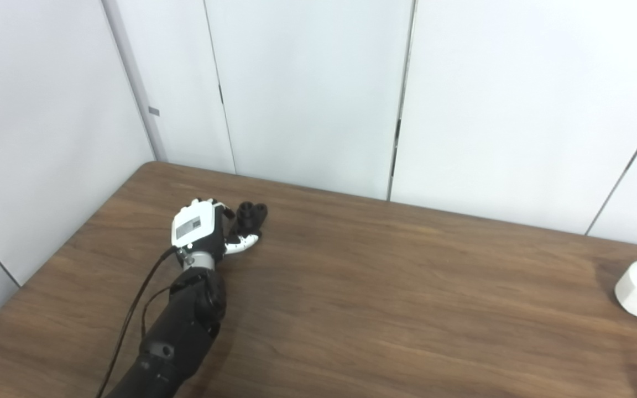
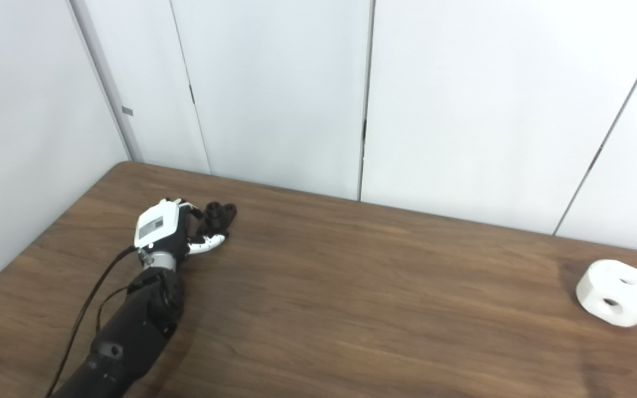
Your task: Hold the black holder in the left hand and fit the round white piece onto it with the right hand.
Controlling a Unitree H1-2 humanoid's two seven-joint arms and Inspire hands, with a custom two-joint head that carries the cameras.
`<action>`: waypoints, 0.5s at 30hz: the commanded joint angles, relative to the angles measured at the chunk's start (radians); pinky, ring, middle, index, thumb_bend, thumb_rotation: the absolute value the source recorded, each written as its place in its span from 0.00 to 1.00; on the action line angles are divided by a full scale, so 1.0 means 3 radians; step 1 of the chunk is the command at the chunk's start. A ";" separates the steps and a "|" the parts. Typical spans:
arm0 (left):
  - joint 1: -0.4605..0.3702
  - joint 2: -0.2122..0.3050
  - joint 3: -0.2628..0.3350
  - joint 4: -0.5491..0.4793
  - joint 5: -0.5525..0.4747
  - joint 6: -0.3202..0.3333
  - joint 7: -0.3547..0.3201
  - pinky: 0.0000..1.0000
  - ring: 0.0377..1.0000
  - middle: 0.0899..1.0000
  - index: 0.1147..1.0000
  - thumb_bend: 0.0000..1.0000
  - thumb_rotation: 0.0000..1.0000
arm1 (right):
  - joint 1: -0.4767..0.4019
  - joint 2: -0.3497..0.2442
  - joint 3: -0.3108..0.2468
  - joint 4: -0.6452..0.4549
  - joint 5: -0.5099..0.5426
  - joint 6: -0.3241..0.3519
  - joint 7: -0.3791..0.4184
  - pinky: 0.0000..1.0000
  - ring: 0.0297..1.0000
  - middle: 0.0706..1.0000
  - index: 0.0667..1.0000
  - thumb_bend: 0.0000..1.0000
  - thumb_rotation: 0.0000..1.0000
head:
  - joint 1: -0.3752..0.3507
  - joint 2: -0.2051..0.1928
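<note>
Black holder on table between left hand half-curled fingers; grasp unclear

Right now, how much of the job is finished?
Nothing is fitted yet. The left hand is at the black holder, fingers around it, though a firm grip is unclear. The round white piece lies untouched far right on the table; picking and fitting remain.

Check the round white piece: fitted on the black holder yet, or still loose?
Loose. The round white piece lies alone at the wooden table's right end; the black holder sits far left at the left hand.
</note>
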 commanded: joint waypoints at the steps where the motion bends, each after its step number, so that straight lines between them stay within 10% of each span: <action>1: 0.0003 0.0053 -0.0029 0.0050 -0.0022 0.0030 -0.0026 1.00 0.98 0.90 0.64 0.89 0.33 | 0.0088 0.0111 0.0127 0.0160 0.0004 0.0056 0.0039 1.00 1.00 0.96 1.00 0.64 1.00 | 0.0003 0.0004; 15: -0.0010 0.0066 -0.0027 0.0078 -0.0051 0.0027 -0.0044 1.00 0.95 0.85 0.52 0.81 0.24 | 0.0109 0.0102 0.0131 0.0116 0.0044 0.0120 0.0048 1.00 1.00 0.95 1.00 0.66 1.00 | -0.0002 0.0015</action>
